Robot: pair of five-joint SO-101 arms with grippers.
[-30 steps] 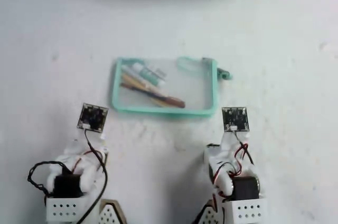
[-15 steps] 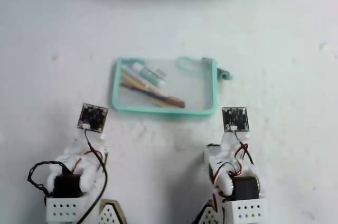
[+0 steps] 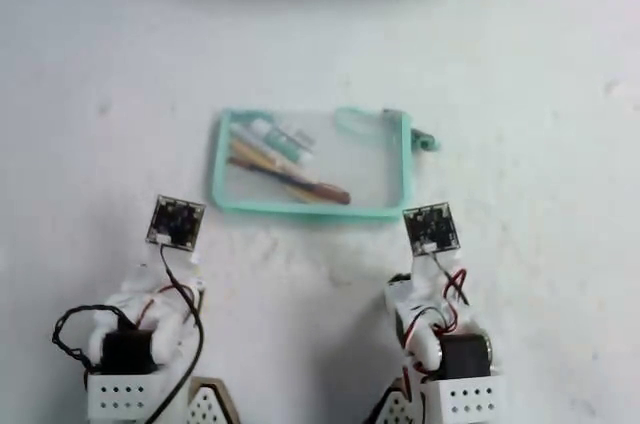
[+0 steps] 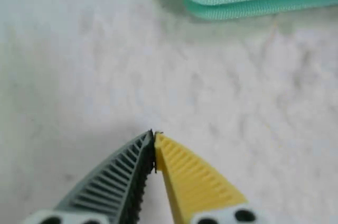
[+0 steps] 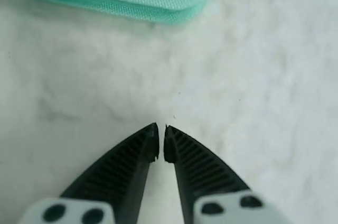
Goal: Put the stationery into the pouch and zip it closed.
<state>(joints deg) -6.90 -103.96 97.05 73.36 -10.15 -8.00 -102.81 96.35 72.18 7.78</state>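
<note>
L & R jaws both closed, empty, near pouch [image 3: 368,166] w/ stationery [image 3: 290,179] inside.

Pouch [image 3: 310,164] is lying on the surface [image 3: 520,94], stationery [image 3: 285,159] sitting inside its left half; left arm [image 3: 140,329] and right arm [image 3: 440,319] are resting in front of it.

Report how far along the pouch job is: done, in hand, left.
Done: the stationery lies inside the pouch, seen through its clear face. In hand: nothing; the left tool and right tool are shut and empty over the table, short of the pouch's edge. Left: the zip pull sits at one corner, but I cannot tell whether the pouch is fully closed.
</note>
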